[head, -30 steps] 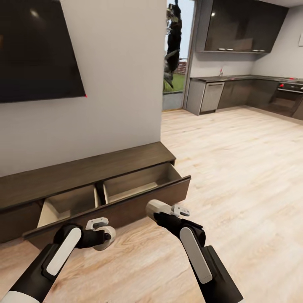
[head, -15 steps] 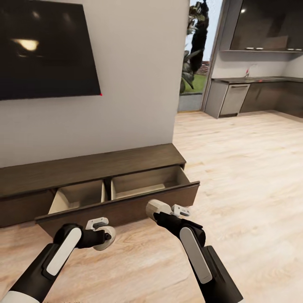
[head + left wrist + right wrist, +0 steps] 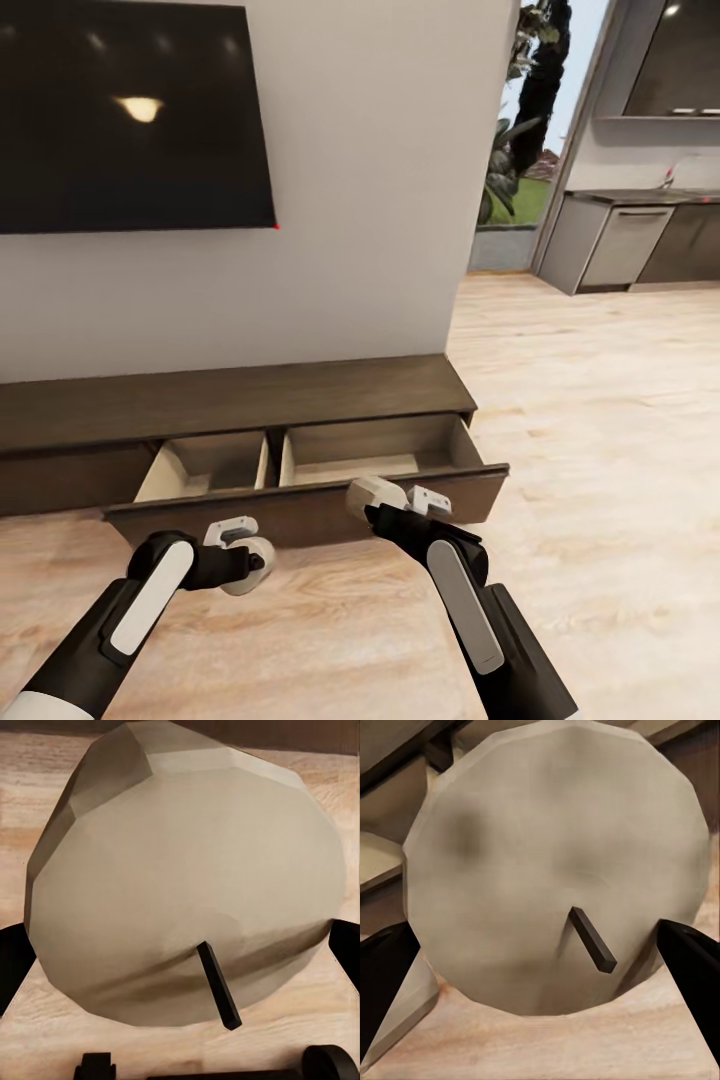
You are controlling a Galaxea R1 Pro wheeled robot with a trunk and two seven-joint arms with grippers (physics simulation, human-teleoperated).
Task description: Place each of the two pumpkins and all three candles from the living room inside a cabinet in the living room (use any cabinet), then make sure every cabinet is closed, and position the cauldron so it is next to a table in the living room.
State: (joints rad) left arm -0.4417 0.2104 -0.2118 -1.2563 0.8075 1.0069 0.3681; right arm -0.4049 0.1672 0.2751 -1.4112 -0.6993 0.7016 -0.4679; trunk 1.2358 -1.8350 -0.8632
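Observation:
The cabinet [image 3: 230, 400] runs low and dark brown along the wall, with one wide drawer [image 3: 310, 510] pulled out on two pale, empty compartments. Just in front of the drawer front, my left gripper [image 3: 243, 553] is shut on a tan candle [image 3: 256, 566]. In the left wrist view that candle [image 3: 180, 862] with its dark wick sits between the black fingers [image 3: 13, 964]. My right gripper [image 3: 392, 500] is shut on a second candle [image 3: 367, 492], at the drawer's front edge. The right wrist view shows this candle [image 3: 555, 862] between its fingers [image 3: 690, 960], with the drawer compartments behind. Pumpkins, cauldron and table are out of view.
A large black TV [image 3: 130, 115] hangs on the white wall above the cabinet. Light wood floor [image 3: 610, 420] stretches to the right toward grey kitchen units [image 3: 640, 240] and a glass door with plants [image 3: 520, 150] outside.
The whole head view has swung, so the cabinet and open drawer now sit further right and more square-on. Both arms keep the same pose, each still holding its candle.

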